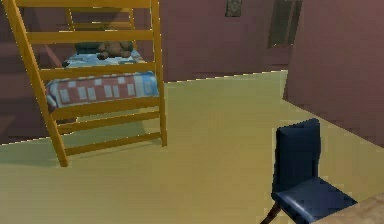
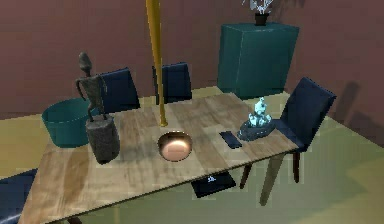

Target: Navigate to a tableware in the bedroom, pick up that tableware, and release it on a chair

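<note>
gripper state: cannot be told | copper bowl is being borne by the wooden table, below a yellow post being cut off by the top edge | flat dark item nearby is being left unidentified | blue chair is being shown at the table's right end

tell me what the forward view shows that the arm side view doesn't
Forward view: a yellow wooden bunk bed with a red-and-blue checked quilt.
Arm side view: a copper bowl, a dark statue, a teal tub, a pale blue figurine, and a teal cabinet with a plant on top.
Both: dark blue chairs, the wooden table (a corner of it at the forward view's bottom right), maroon walls and a yellowish floor.
</note>
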You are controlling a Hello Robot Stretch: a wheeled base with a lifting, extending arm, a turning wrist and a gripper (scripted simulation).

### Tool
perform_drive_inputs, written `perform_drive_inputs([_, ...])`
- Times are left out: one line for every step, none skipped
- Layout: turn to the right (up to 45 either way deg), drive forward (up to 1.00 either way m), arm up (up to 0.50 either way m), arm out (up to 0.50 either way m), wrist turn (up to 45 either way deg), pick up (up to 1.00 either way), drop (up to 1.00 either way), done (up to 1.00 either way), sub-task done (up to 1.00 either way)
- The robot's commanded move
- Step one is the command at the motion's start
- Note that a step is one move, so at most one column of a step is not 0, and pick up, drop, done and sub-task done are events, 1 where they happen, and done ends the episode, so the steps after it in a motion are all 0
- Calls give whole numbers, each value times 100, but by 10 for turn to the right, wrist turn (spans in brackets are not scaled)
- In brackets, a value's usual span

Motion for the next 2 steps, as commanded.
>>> perform_drive_inputs([0, 0, 26, 0, 0, 0, 0, 0, 0])
perform_drive_inputs([0, 0, 0, 48, 0, 0, 0, 0, 0])
